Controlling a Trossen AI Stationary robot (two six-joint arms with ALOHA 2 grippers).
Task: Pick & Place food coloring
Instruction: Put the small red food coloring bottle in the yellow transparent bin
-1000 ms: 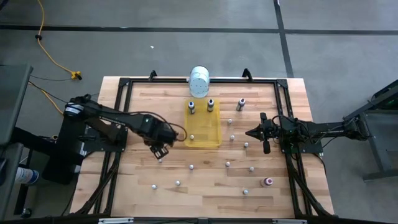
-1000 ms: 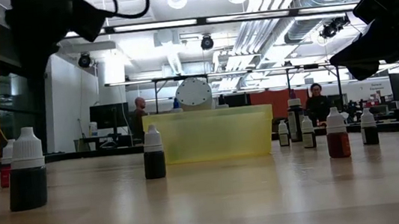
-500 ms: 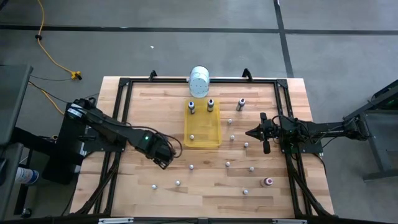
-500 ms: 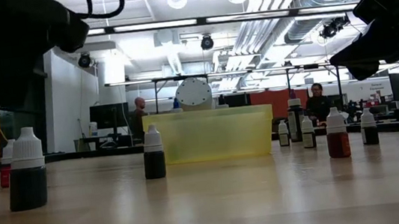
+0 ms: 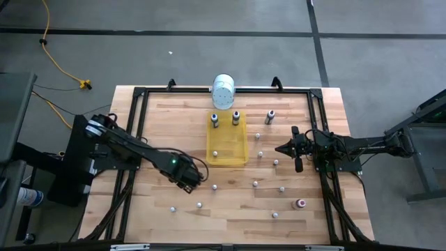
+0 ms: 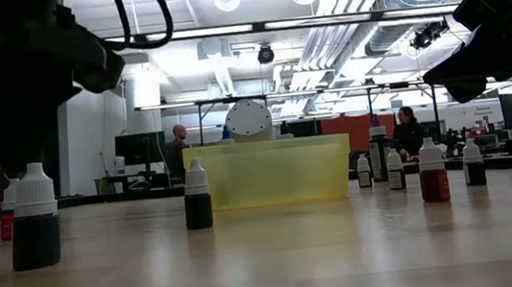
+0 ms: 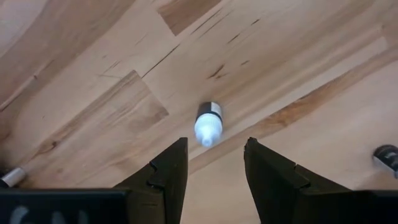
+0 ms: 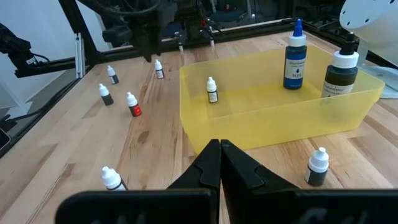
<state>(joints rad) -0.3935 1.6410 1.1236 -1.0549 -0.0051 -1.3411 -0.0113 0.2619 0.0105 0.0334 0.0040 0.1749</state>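
Several tiny white-capped food coloring bottles stand scattered on the wooden table. My left gripper (image 5: pixel 187 178) points down and is open over one dark-bodied bottle (image 7: pixel 208 122), which stands upright just beyond the fingertips (image 7: pixel 179 149), untouched. The left wrist view shows this gripper (image 8: pixel 149 53) just above that bottle (image 8: pixel 159 68). The yellow tray (image 5: pixel 233 143) holds two taller bottles (image 5: pixel 236 117) and a tiny one (image 5: pixel 215 153). My right gripper (image 8: pixel 219 144) is shut and hovers right of the tray (image 5: pixel 282 148).
A white cylindrical container (image 5: pixel 224 91) stands beyond the tray's far end. More bottles stand right of the tray (image 5: pixel 260 154) and toward the near edge (image 5: pixel 198 205); a reddish one (image 5: pixel 301 203) lies near the right frame rail. Black frame rails border the table. People show in the room behind.
My left gripper has moved toward the table's near edge and a little to the right, and has come down over a small bottle. The right arm has kept still.
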